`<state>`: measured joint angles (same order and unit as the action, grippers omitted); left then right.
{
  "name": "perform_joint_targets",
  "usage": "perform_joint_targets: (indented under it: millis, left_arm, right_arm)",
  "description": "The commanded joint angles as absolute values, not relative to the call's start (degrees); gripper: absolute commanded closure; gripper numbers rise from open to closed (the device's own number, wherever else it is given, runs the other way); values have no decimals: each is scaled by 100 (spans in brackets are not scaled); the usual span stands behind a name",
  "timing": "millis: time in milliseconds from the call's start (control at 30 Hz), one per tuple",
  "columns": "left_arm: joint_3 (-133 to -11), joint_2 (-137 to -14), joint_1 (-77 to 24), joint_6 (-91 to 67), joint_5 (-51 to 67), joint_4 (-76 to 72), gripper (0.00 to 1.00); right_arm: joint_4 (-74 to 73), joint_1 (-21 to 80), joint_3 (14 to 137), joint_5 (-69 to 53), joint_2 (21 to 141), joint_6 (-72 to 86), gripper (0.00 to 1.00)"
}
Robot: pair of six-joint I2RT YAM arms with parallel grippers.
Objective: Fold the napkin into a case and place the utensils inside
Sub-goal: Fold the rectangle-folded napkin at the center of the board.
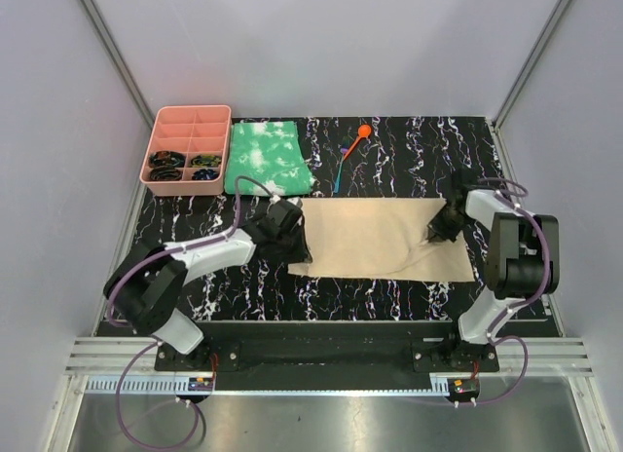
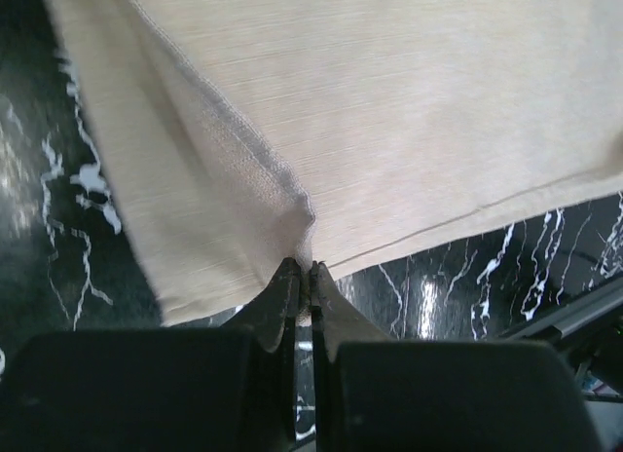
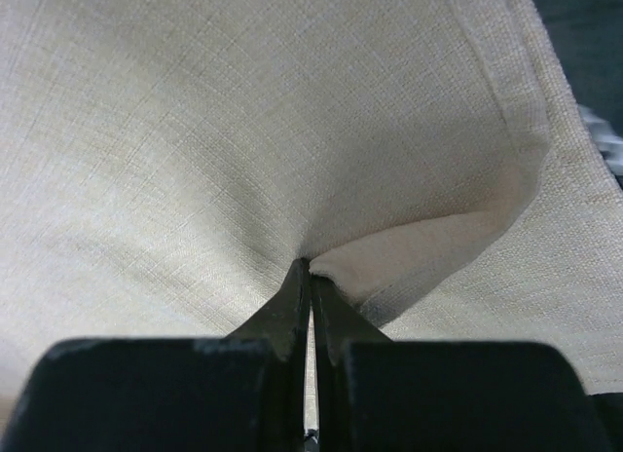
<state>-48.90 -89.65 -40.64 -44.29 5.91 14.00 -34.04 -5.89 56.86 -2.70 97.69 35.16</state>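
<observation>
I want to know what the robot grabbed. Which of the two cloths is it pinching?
The plain tan napkin: the left gripper and right gripper both pinch it. The green-and-white mottled cloth lies untouched farther back.

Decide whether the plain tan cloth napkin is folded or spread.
Mostly spread: the tan cloth napkin lies flat, left claw and right claw each pinching the fabric.

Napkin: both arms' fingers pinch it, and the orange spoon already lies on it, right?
No: the spoon lies on the table behind the napkin, not on it, per the top view. The left fingers and right fingers do pinch it.
</observation>
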Motion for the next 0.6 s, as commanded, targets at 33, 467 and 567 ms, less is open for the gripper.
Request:
perform_joint_targets:
  millis: [33, 467, 567]
  left_arm:
    - [-4396, -8141, -4201, -4860, 194, 1187, 100]
    - [-4517, -7954, -4271, -4773, 18, 1388, 100]
    - [-4667, -7884, -4245, -4624, -184, 1616, 100]
  right_arm:
    - [-3269, -36, 5967, -501, 10037, 3218, 100]
    - [-4368, -35, 6241, 720, 8500, 2892, 100]
    - [-4544, -26, 6056, 756, 8157, 2927, 100]
